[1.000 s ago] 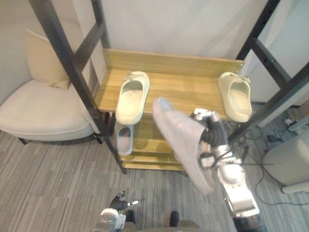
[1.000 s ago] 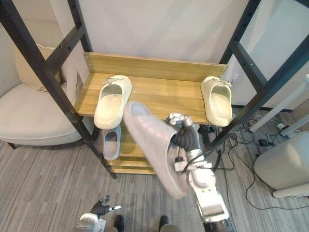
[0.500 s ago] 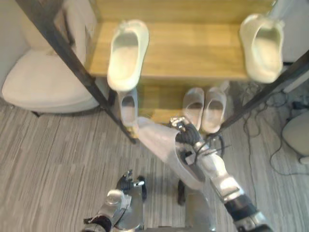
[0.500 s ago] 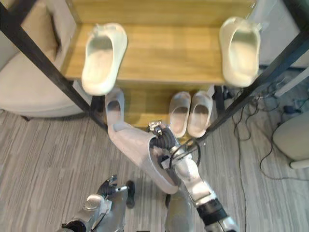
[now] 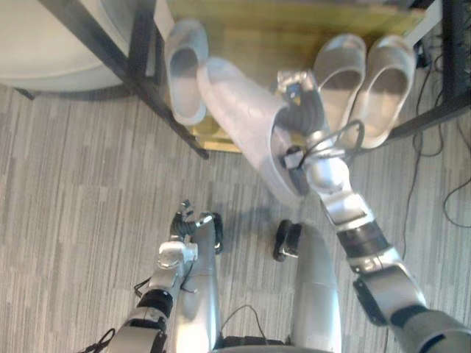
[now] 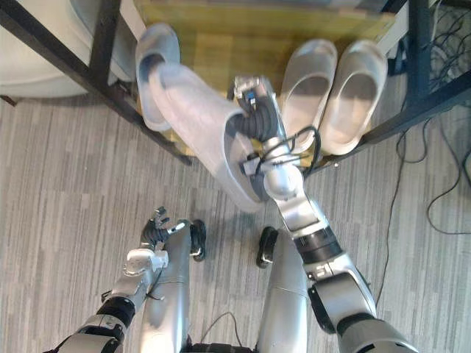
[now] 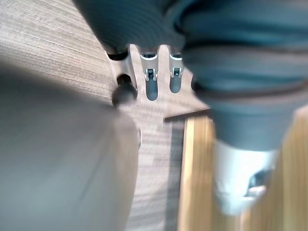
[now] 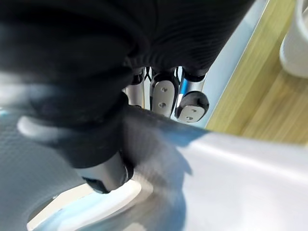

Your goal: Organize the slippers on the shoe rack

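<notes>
- The grey striped floor [image 5: 73, 184] runs under everything in front of me.
- The shoe rack [image 5: 243, 33] stands at the far edge, a wooden lower shelf set between black bars.
- A cream armchair [image 5: 37, 48] sits just beside the rack on the robot's left, partly behind one of the bars.
- The light grey slipper [image 5: 246, 121] is the one being handled. It is up in the right hand, tilted, with its toe end over the front of the lower shelf and its heel end out over the floor. I cannot tell whether the toe touches the wood.
- A pair of pale slippers [image 5: 342, 73] lies side by side on the lower shelf, to the right of the held one, toes pointing inward.
- A single grey-blue slipper [image 5: 184, 70] lies on the same shelf to the left, just beside the toe of the light grey slipper, its heel hanging past the shelf's front edge.
- The right hand [image 6: 257, 121] is clamped on the light grey slipper at its opening. In its wrist view the thumb [image 8: 108, 175] presses inside the rim, and the fingers [image 8: 163, 96] wrap the outer side.
- The left hand [image 5: 188, 220] hangs low over the floor, well apart from the rack, fingers [image 7: 150, 77] loose and holding nothing.
</notes>
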You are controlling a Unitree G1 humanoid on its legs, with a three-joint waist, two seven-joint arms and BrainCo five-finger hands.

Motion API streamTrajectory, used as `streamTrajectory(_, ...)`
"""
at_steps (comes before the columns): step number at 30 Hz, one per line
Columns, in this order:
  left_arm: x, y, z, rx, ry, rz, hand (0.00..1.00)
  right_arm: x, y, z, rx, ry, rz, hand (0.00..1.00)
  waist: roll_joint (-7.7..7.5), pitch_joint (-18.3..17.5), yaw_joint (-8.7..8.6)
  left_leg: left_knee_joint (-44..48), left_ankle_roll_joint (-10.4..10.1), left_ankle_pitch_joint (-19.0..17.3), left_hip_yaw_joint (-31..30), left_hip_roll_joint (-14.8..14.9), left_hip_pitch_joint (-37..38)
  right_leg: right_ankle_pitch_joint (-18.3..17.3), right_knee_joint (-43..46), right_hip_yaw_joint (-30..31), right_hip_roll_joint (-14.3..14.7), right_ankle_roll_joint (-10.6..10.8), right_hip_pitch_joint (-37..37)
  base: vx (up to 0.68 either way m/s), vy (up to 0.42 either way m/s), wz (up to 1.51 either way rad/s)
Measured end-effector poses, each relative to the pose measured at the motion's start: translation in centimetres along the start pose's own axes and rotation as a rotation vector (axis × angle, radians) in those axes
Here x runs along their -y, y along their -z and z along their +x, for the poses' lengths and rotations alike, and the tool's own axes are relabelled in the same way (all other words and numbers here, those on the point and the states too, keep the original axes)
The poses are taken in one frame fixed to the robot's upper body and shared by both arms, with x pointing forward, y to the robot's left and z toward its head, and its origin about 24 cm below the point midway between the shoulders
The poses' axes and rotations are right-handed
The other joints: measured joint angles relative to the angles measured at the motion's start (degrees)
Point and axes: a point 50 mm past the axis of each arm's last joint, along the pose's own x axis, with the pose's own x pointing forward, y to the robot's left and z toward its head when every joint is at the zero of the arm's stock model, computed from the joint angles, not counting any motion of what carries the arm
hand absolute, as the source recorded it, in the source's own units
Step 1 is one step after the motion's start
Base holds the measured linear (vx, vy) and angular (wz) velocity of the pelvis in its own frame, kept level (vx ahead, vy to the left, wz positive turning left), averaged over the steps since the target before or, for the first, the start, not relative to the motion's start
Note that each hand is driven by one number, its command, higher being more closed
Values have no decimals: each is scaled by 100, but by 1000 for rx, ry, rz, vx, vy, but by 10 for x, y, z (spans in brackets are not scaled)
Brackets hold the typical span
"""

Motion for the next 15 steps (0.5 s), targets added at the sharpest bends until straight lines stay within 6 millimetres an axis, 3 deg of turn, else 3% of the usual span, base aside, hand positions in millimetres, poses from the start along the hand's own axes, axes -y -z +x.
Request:
streamTrajectory(4, 1, -12, 2, 52, -26, -61, 0, 15, -2, 18, -24, 163, 6, 100, -1, 0, 112, 145, -53, 32, -70, 17, -399, -73, 212, -84, -78, -69, -343, -15, -52, 14)
streamTrajectory(8, 7, -23, 4, 91, -42, -124, 0, 43, 3, 35, -90, 361, -3, 100, -2, -1, 265, 177, -156, 93, -186, 12, -677, -107, 279, -207, -103, -116, -543, 42, -54, 9)
streamTrajectory(15, 14, -30, 8, 109, -36, -158, 0, 69, 13, 52, -187, 530, 3, 100, -9, -62, 402, 137, -220, 129, -317, -2, -926, -131, 260, -352, -108, -178, -703, 53, -26, 5)
